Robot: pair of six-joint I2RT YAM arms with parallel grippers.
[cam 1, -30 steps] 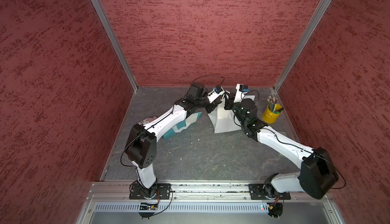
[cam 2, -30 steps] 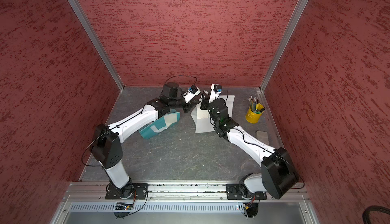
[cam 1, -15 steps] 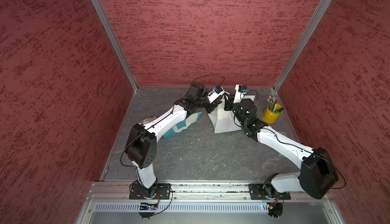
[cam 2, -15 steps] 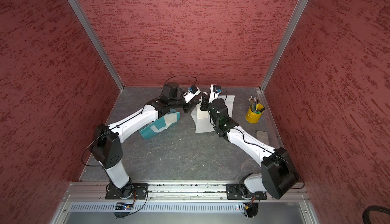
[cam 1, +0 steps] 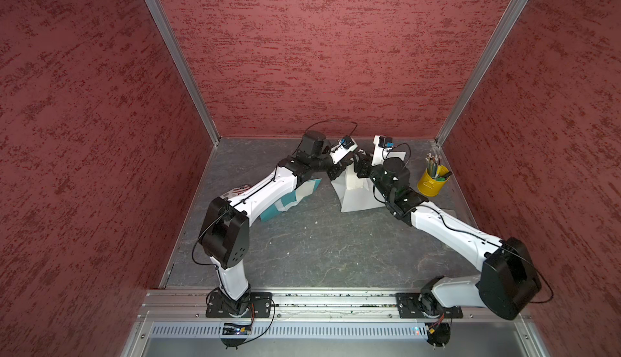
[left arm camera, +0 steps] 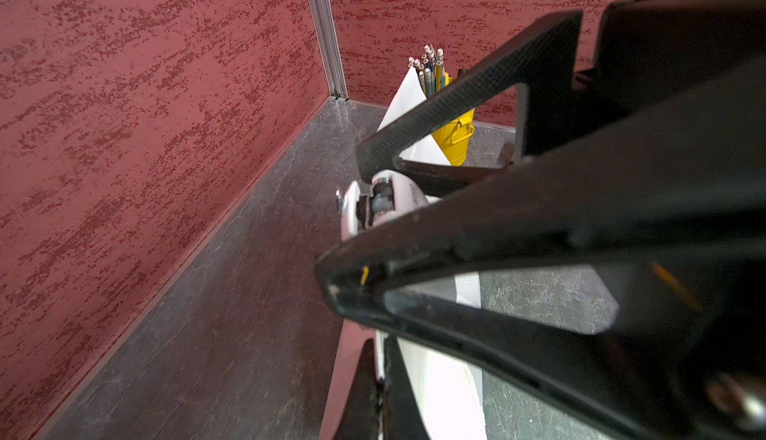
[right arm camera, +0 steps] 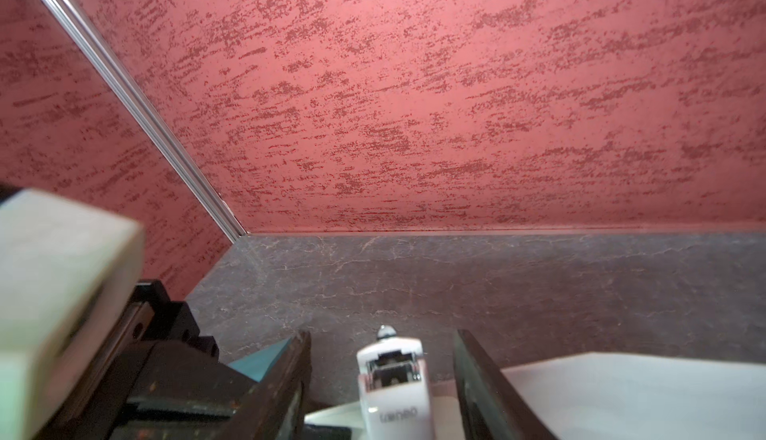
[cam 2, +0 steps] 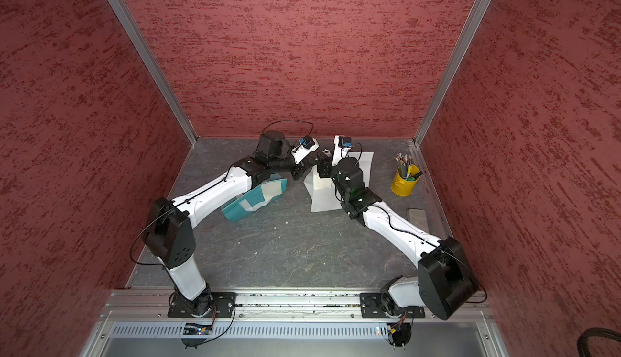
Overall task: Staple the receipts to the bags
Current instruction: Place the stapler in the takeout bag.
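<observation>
The white bag lies at the back middle, one corner lifted. My left gripper is shut on a thin white edge of that bag. A small white stapler stands between the fingers of my right gripper, which is open with a gap on each side. A pale slip, apparently a receipt, shows under the stapler. The teal bag lies flat under my left forearm, with pale patches on it.
A yellow cup of pencils stands at the back right. A grey block lies by the right wall. Red walls close in the back and both sides, and both wrists crowd together near the back wall.
My right gripper's jaws have spread apart and no longer press the stapler. Both arms stay where they were, and the left grip is unchanged.
</observation>
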